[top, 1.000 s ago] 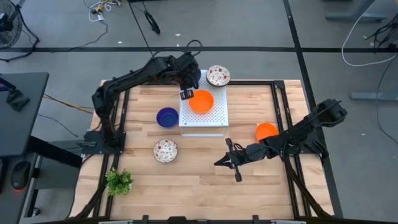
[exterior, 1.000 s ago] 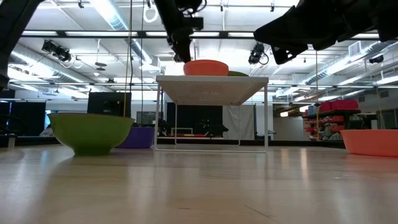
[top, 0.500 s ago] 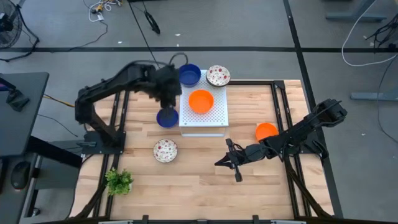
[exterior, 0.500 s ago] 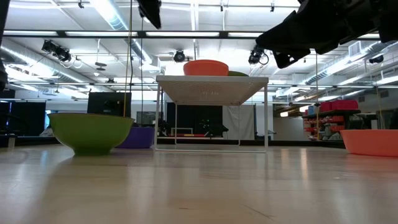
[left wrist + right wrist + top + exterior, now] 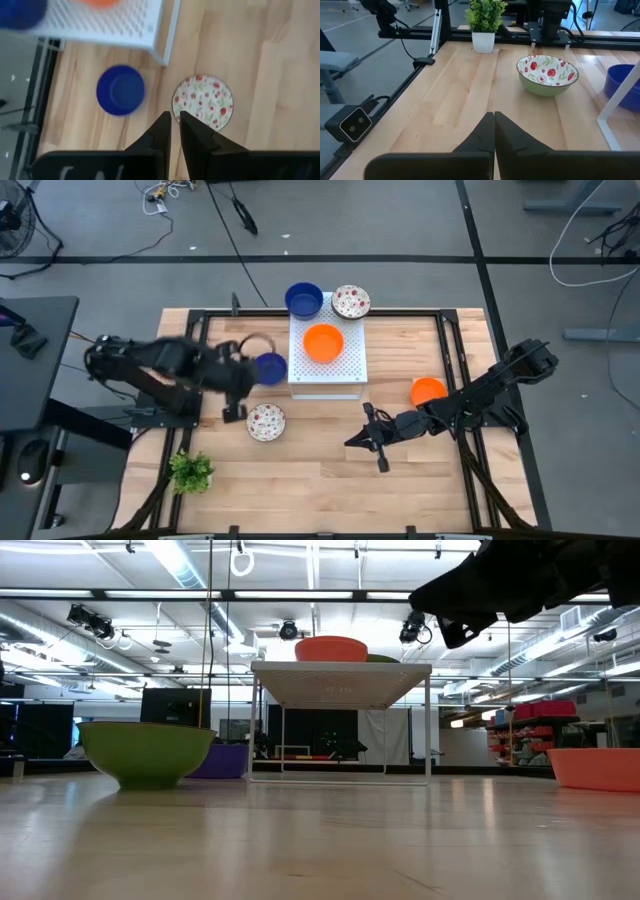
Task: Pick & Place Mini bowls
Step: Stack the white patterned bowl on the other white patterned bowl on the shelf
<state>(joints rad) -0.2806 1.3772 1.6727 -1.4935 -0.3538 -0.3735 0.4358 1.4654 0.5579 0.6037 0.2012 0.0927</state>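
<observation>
Left gripper [image 5: 234, 414] (apparently closed) beside speckled bowl [image 5: 266, 421], blue bowl [image 5: 269, 367] near.

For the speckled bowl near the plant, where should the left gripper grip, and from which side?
Grip the rim of the speckled bowl, descending from above: it sits upright and open on the table, so one finger can go inside. The left gripper hovers beside it.

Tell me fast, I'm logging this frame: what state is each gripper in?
Left gripper: shut, holding nothing, above the table near the speckled bowl.
Right gripper: shut, holding nothing, over the table's middle.
</observation>
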